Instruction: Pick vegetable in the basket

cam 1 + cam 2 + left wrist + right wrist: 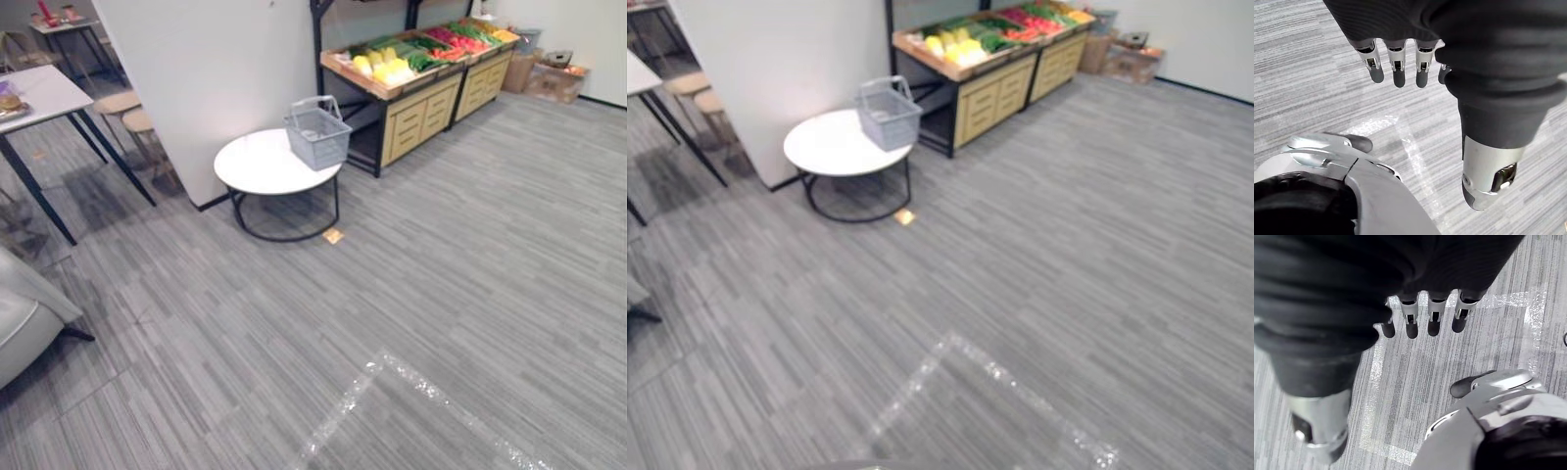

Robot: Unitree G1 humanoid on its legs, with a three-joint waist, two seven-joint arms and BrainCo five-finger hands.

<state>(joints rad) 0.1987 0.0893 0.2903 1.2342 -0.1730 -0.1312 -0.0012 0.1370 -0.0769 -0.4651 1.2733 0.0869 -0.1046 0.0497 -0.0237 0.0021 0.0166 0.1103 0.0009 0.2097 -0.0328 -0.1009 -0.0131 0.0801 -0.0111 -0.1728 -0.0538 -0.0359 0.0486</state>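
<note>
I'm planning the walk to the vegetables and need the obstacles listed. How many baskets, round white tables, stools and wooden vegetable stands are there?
Basket: 1
Round white table: 1
Stools and: 2
Wooden vegetable stands and: 2
Total: 6
</note>
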